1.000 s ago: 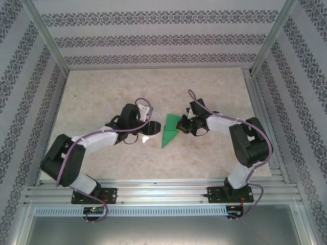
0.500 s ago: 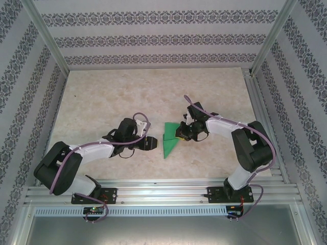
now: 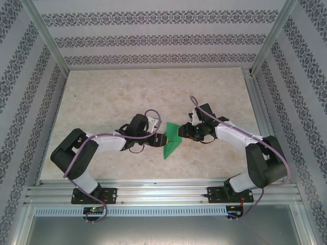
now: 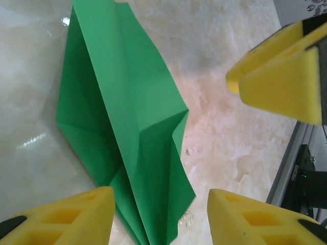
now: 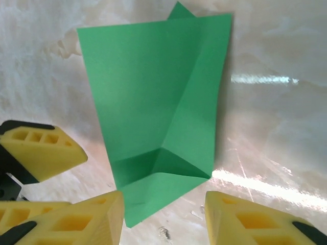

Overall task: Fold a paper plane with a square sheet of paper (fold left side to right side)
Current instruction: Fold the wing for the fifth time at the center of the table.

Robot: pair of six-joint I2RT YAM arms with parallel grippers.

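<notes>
You've got the green sheet [image 3: 171, 139] lying on the counter [image 3: 102, 92], approx midway btw the two arms and a bit toward the near edge. It's already part-folded. Top view shows a tapering wedge, wide end toward the far side, point toward the arm bases. Left fingers [image 3: 159, 139] sit right at its left edge and right fingers [image 3: 185, 133] at its upper right edge, so they come in from opposite sides w/ the sheet btw them.

Left wrist cam: sheet [image 4: 122, 122] lies on the counter w/ several creases, and one flap looks slightly raised along the middle. Your left fingers are apart, yellow pads [image 4: 66, 217] on either side of the sheet's narrow end. One pad overlaps the paper edge in view, can't tell if it touches. Nothing clamped. One of the right arm's yellow pads [image 4: 281, 76] shows at upper right, off the paper.

Right wrist cam: sheet [image 5: 153, 102] shows a broad panel w/ a diagonal crease + a small folded corner at the bottom. Right fingers are apart too, yellow pads [image 5: 250, 222] straddling that lower corner, nothing gripped. One of the left arm's yellow pads [image 5: 41, 148] is just beside the sheet's left edge.
</notes>
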